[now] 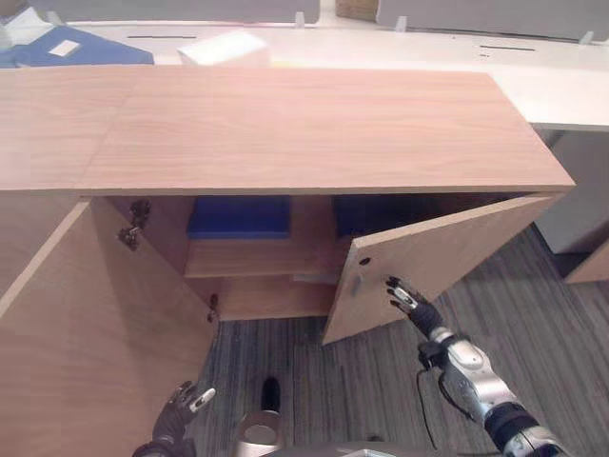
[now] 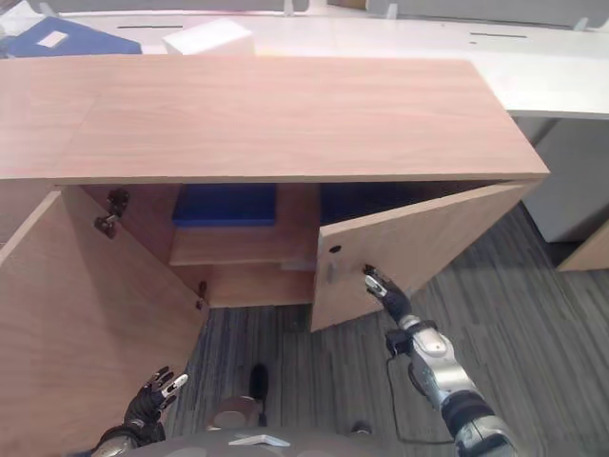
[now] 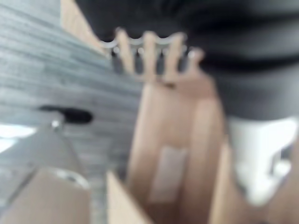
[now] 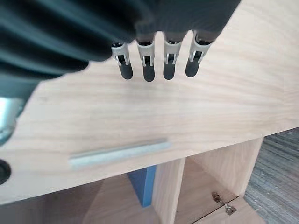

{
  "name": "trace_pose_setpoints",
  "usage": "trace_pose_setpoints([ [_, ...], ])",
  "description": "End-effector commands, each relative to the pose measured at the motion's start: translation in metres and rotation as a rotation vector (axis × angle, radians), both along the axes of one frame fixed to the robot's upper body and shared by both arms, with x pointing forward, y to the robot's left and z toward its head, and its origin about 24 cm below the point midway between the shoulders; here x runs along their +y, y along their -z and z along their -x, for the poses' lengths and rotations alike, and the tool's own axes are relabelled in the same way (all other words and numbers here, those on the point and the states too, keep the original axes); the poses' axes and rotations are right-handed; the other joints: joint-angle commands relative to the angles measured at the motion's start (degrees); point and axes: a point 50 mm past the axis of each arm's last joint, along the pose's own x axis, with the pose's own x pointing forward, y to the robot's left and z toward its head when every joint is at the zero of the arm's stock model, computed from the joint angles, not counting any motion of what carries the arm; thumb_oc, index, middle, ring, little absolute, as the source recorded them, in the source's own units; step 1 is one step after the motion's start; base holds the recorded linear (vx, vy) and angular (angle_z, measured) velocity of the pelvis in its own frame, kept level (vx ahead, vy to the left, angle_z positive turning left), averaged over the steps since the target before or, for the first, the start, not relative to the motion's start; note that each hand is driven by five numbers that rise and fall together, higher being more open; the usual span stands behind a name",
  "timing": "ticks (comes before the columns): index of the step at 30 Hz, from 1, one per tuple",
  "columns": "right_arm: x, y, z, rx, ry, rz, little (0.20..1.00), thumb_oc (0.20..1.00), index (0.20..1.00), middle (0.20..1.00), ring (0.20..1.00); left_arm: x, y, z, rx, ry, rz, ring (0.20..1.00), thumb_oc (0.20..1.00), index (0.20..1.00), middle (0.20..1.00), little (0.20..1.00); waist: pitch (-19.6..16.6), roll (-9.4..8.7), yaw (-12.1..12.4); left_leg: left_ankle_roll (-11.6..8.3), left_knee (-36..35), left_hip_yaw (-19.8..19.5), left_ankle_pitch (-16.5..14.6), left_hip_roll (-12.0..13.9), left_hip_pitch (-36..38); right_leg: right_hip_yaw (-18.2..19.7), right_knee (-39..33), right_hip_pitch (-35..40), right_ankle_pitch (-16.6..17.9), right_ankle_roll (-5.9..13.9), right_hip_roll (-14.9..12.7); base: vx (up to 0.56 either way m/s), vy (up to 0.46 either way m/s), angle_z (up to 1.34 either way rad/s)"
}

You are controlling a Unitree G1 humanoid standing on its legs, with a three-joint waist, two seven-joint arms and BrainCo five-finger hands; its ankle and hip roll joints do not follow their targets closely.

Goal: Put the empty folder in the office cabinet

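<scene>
- 2 hands in view, both low and near. Left hand (image 1: 181,405) hangs over the striped carpet (image 1: 314,381) beside the fully swung-out left door (image 1: 86,333); fingers loosely spread, relaxed, holding nothing.
- Right hand (image 1: 404,297) reaches up to the outer face of the right door (image 1: 438,257). Fingers (image 4: 147,65) straight, released, tips at or just off the wood; contact cannot be told. Nothing grasped.
- Right wrist view: slim grey handle (image 4: 119,153) lies on the door face, apart from the fingertips, near the door's free edge.
- Right door stands partly open, angled out from the cabinet (image 1: 285,124). Left door wide open, hinge (image 1: 133,228) showing at the top inner corner.
- Inside, 2 levels split by a horizontal shelf. Blue folder (image 1: 240,216) lies flat on the shelf, at the left. A second dark blue item (image 1: 371,214) sits at the right, partly hidden behind the right door; what it is cannot be told.
- Beyond the cabinet top: white desk (image 1: 533,76), with a white box (image 1: 224,48) near the cabinet's back edge and a blue binder (image 1: 76,46) toward the far-left corner.
</scene>
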Motion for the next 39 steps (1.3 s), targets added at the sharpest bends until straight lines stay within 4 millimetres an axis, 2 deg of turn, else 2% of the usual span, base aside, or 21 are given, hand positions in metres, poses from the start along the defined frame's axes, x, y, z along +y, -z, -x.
trace_pose_setpoints([
  [1, -0.016, -0.021, -0.029, -0.067, 0.167, 0.005, 1.000, 1.000, 1.000, 1.000, 1.000, 0.002, -0.009, -0.024, -0.094, 0.005, -0.138, 1.000, 1.000, 1.000, 1.000, 1.000, 0.3, 3.47, 2.6, -1.11, -0.3, 2.7, -10.3, 0.3, 6.5, 1.5, 1.5, -2.1, -4.4, -2.43, 3.9, -0.01, 0.039, 0.08],
  [5, -0.027, -0.012, -0.030, -0.024, 0.260, 0.038, 1.000, 1.000, 1.000, 1.000, 1.000, 0.016, -0.019, -0.034, -0.146, -0.128, -0.272, 1.000, 1.000, 1.000, 1.000, 1.000, 0.2, 3.57, 2.7, -0.56, -0.5, -0.3, -10.4, -0.1, 6.2, 4.2, 2.7, -2.2, -5.4, -2.83, 4.1, -0.03, -0.036, 0.10],
  [6, -0.032, -0.008, -0.028, -0.001, 0.284, 0.048, 1.000, 1.000, 1.000, 1.000, 1.000, 0.020, -0.022, -0.039, -0.162, -0.155, -0.302, 1.000, 1.000, 1.000, 1.000, 1.000, 0.3, 3.59, 2.4, 0.02, -0.5, -1.6, -9.4, -0.4, 5.4, 5.3, 3.1, -2.9, -5.0, -3.47, 4.3, -0.10, -0.125, 0.31],
  [8, -0.041, 0.004, -0.016, 0.065, 0.322, 0.063, 1.000, 1.000, 1.000, 1.000, 1.000, 0.025, -0.029, -0.046, -0.197, -0.185, -0.352, 1.000, 1.000, 1.000, 1.000, 1.000, 0.5, 3.41, 2.0, 0.10, -0.5, -4.8, -9.3, -0.8, 4.9, 7.9, 3.2, -2.9, -5.6, -4.22, 5.5, -0.09, -0.187, 0.91],
  [12, -0.052, 0.026, 0.010, 0.170, 0.357, 0.072, 1.000, 1.000, 1.000, 1.000, 1.000, 0.032, -0.041, -0.050, -0.256, -0.193, -0.395, 1.000, 1.000, 1.000, 1.000, 1.000, 1.3, 3.65, 2.6, -1.49, -0.5, -7.3, -7.3, -0.1, 3.4, 7.4, 2.5, -2.3, -5.8, -5.37, 7.0, -0.14, -0.188, 1.17],
  [16, -0.051, 0.038, 0.025, 0.232, 0.361, 0.113, 1.000, 1.000, 1.000, 1.000, 1.000, 0.032, -0.044, -0.048, -0.270, -0.208, -0.414, 1.000, 1.000, 1.000, 1.000, 1.000, 2.8, 4.58, 3.1, -3.87, -0.5, -6.2, -4.1, 1.3, 0.7, 6.5, 1.5, -1.6, -5.6, -5.97, 7.7, -0.15, -0.084, 0.49],
  [18, -0.052, 0.045, 0.035, 0.270, 0.368, 0.143, 1.000, 1.000, 1.000, 1.000, 1.000, 0.034, -0.048, -0.046, -0.289, -0.267, -0.454, 1.000, 1.000, 1.000, 1.000, 1.000, 3.7, 5.31, 3.0, -4.91, -0.1, -3.6, -2.0, 2.7, -1.3, 5.3, 1.7, -1.5, -5.6, -6.08, 7.6, -0.18, -0.043, 0.13],
  [21, -0.053, 0.051, 0.048, 0.291, 0.371, 0.151, 1.000, 1.000, 1.000, 1.000, 1.000, 0.044, -0.054, -0.042, -0.310, -0.382, -0.543, 1.000, 1.000, 1.000, 1.000, 1.000, 4.0, 5.30, 2.2, -6.21, 0.5, 0.4, -1.9, 4.4, -0.6, 3.6, 2.3, -1.0, -6.6, -5.71, 7.0, -0.08, -0.061, 0.19],
  [23, -0.053, 0.052, 0.049, 0.293, 0.370, 0.154, 1.000, 1.000, 1.000, 1.000, 1.000, 0.046, -0.055, -0.042, -0.311, -0.397, -0.555, 1.000, 1.000, 1.000, 1.000, 1.000, 4.1, 5.30, 2.1, -6.23, 0.7, 0.6, -2.0, 4.5, -0.5, 3.4, 2.4, -1.1, -6.7, -5.72, 6.9, -0.07, -0.006, 0.07],
  [25, -0.057, 0.055, 0.055, 0.310, 0.380, 0.171, 1.000, 1.000, 1.000, 1.000, 1.000, 0.058, -0.062, -0.039, -0.323, -0.484, -0.620, 1.000, 1.000, 1.000, 1.000, 1.000, 3.9, 5.11, 1.5, -5.79, 1.2, 0.7, -3.4, 4.1, 1.0, 3.6, 2.8, -1.5, -7.0, -5.77, 6.7, -0.07, 0.034, 0.23],
  [28, -0.058, 0.056, 0.058, 0.315, 0.387, 0.175, 1.000, 1.000, 1.000, 1.000, 1.000, 0.063, -0.064, -0.038, -0.325, -0.501, -0.638, 1.000, 1.000, 1.000, 1.000, 1.000, 3.6, 5.13, 1.4, -5.95, 0.4, 0.5, -3.2, 4.0, 1.3, 4.0, 2.6, -1.4, -6.9, -5.72, 6.9, 0.00, 0.045, -0.07],
  [32, -0.074, 0.061, 0.076, 0.340, 0.380, 0.217, 1.000, 1.000, 1.000, 1.000, 1.000, 0.096, -0.075, -0.033, -0.304, -0.611, -0.724, 1.000, 1.000, 1.000, 1.000, 1.000, 3.5, 4.96, -0.7, -6.29, 1.1, 1.3, -2.8, 5.3, 1.0, 6.4, 3.1, -1.4, -7.6, -5.84, 7.2, 0.02, 0.124, -0.03],
  [33, -0.074, 0.061, 0.076, 0.340, 0.380, 0.217, 1.000, 1.000, 1.000, 1.000, 1.000, 0.096, -0.075, -0.033, -0.304, -0.611, -0.724, 1.000, 1.000, 1.000, 1.000, 1.000, 3.5, 4.96, -0.7, -6.29, 1.1, 1.3, -2.8, 5.3, 1.0, 6.4, 3.1, -1.4, -7.6, -5.84, 7.2, 0.02, 0.081, -0.07],
  [35, -0.082, 0.063, 0.085, 0.354, 0.381, 0.235, 1.000, 1.000, 1.000, 1.000, 1.000, 0.114, -0.082, -0.030, -0.305, -0.640, -0.736, 1.000, 1.000, 1.000, 1.000, 1.000, 3.5, 4.53, -1.7, -6.07, 1.4, 1.7, -3.4, 5.5, 1.4, 7.5, 3.2, -1.4, -8.0, -5.94, 7.4, 0.05, 0.124, -0.15],
  [38, -0.088, 0.064, 0.093, 0.370, 0.392, 0.240, 1.000, 1.000, 1.000, 1.000, 1.000, 0.125, -0.088, -0.029, -0.316, -0.663, -0.737, 1.000, 1.000, 1.000, 1.000, 1.000, 3.4, 4.10, -2.5, -5.86, 1.5, 2.2, -4.0, 5.7, 2.0, 8.0, 3.1, -1.3, -8.2, -6.03, 7.6, 0.06, 0.080, -0.16],
  [39, -0.095, 0.064, 0.099, 0.382, 0.401, 0.244, 1.000, 1.000, 1.000, 1.000, 1.000, 0.134, -0.094, -0.027, -0.332, -0.675, -0.750, 1.000, 1.000, 1.000, 1.000, 1.000, 3.4, 3.66, -3.1, -5.64, 1.7, 2.5, -4.6, 5.8, 2.3, 8.8, 3.1, -1.5, -8.3, -6.11, 7.9, 0.09, 0.116, -0.24],
])
